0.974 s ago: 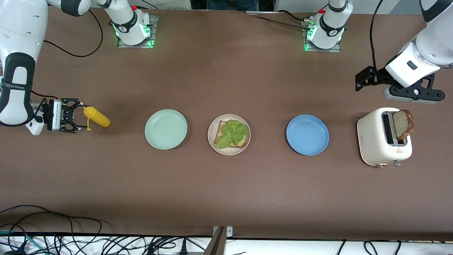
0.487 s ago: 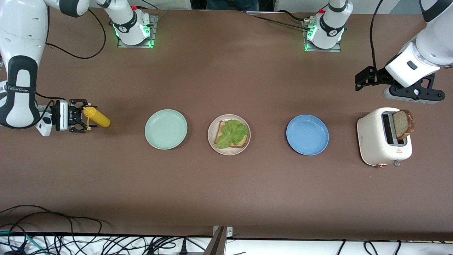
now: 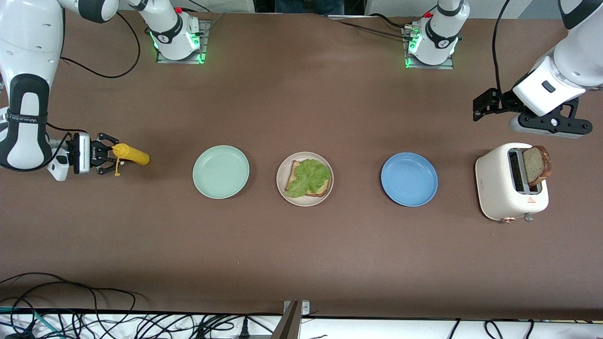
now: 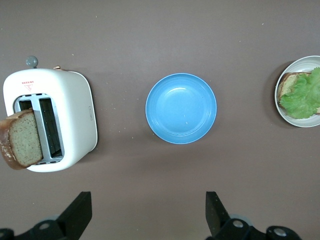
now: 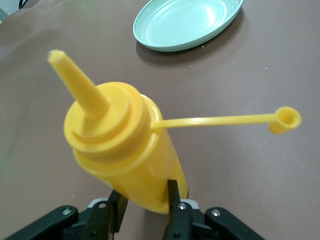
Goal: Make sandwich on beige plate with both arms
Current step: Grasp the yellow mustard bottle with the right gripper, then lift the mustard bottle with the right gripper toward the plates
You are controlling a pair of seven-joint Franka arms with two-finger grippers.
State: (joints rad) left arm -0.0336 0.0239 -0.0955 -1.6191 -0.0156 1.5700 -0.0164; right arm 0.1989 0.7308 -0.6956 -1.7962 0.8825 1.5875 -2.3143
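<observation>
Both arms: glossy white shells w/ black joint sections. Right arm (image 3: pixel 26 94) has a black forearm panel and a black band w/ white lettering, too small to read. Its wrist block is silver-white; right tool (image 3: pixel 109 154) is black, skeletal linkage w/ thin fingers (image 5: pixel 172 200) and visible screw heads at the base. Left arm (image 3: pixel 560 70) ends in a white boxy wrist w/ a small dark button, black bracket under it. Left tool (image 4: pixel 147 212) has black wedge-shaped fingers (image 4: pixel 80 207). Black cables run along both arms. Bases (image 3: pixel 176 37) sit on grey plates, green-lit, w/ red knobs, prob. stop buttons
</observation>
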